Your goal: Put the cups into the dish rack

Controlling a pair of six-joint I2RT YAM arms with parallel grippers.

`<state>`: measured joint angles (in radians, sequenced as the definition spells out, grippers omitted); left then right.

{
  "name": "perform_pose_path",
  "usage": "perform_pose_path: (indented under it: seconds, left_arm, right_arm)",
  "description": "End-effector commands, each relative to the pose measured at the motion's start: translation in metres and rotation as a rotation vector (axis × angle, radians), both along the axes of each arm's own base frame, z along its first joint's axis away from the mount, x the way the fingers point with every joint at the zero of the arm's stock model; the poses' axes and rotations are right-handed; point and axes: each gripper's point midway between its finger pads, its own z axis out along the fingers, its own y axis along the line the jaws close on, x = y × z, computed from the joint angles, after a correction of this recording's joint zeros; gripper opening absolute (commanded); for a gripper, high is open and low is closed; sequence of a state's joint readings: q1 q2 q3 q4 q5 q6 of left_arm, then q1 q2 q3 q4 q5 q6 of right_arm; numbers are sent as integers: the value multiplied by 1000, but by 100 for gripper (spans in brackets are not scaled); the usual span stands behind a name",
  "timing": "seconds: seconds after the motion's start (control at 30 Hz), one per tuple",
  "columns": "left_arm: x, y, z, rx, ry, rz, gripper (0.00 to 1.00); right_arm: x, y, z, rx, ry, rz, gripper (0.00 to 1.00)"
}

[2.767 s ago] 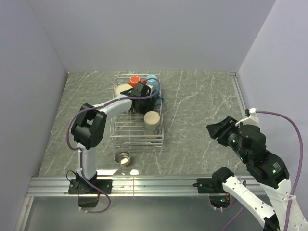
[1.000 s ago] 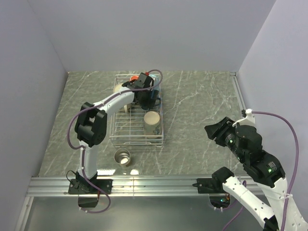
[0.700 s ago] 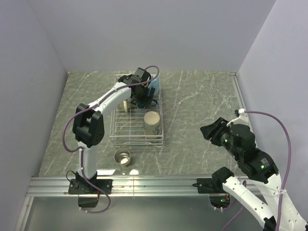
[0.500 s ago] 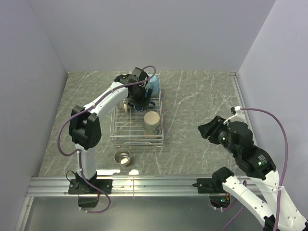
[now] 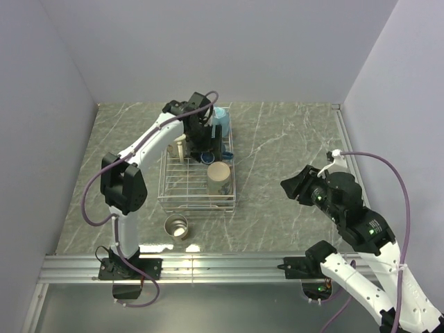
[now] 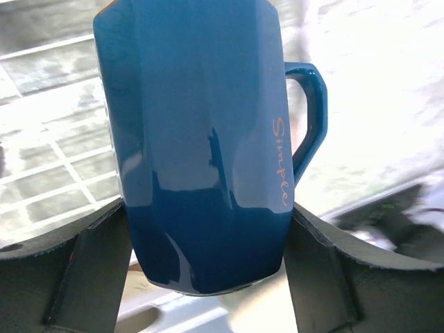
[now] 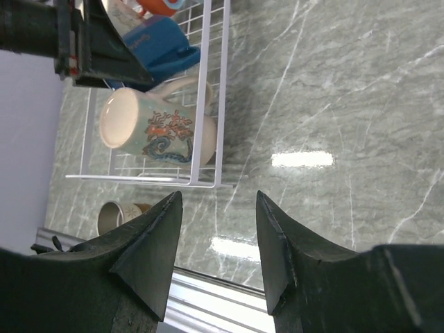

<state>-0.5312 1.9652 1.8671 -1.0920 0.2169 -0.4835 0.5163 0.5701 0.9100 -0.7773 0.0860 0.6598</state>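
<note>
My left gripper [image 5: 206, 147] is shut on the dark blue mug [image 6: 201, 159] and holds it by the base over the far end of the dish rack [image 5: 164, 189]. The mug's handle sticks out to the right in the left wrist view, with rack wires behind it. A light blue mug [image 5: 220, 118] and a pale mug [image 5: 182, 148] stand in the rack's far end. A beige patterned mug [image 5: 220, 177] lies on its side in the near half. The steel mug [image 5: 176, 225] stands on the table in front of the rack. My right gripper [image 5: 294, 187] hangs open, right of the rack.
In the right wrist view the rack's near rim [image 7: 208, 90] runs past the beige mug [image 7: 156, 128], with an orange mug [image 7: 156, 7] at the top edge. Grey walls close the table on three sides. A metal rail [image 5: 222, 267] runs along the near edge.
The left arm has raised its wrist over the rack and turned the dark blue mug with it. The right arm has moved a little left, toward the rack.
</note>
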Motion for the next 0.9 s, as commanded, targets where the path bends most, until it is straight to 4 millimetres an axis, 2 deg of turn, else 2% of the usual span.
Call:
perform_pose_path:
  seconds: [0.0,0.17,0.23,0.43,0.47,0.5,0.57,0.6,0.67,0.7,0.87]
  left_arm:
    - [10,-32,65,-196,-24,57,0]
    - [12,-29,72,-230,65,155,0]
    - [5,-31,68,-293,152,179,0]
    - [1,-26,95,-462,243,274,0]
    - [3,-18,105,-493,236,302,0]
    - [4,-15,104,-515,262,343,0]
    - [2,-5,114,-575,281,376,0]
    - [-1,-1,104,-578,332,416,0]
    - [-5,3,108,-622,362,428,0]
    - [-10,4,103,-621,399,450,0]
    - [-18,8,100,-597,443,475,0]
  right_arm:
    - [0,0,9,14,-53,13,54]
    - [-8,0,0,21,-43,33,54]
    - [-10,0,-2,29,-42,35,54]
    - [-17,2,-11,46,-31,52,54]
    - [-18,2,-11,50,-33,55,54]
    - [-19,2,-13,55,-31,57,54]
    - [-20,2,-18,54,-26,58,54]
    - [-20,2,-18,56,-29,60,54]
    - [-21,4,-21,60,-27,68,54]
    - [-20,4,-23,58,-23,66,54]
    - [-20,11,-30,70,-16,96,54]
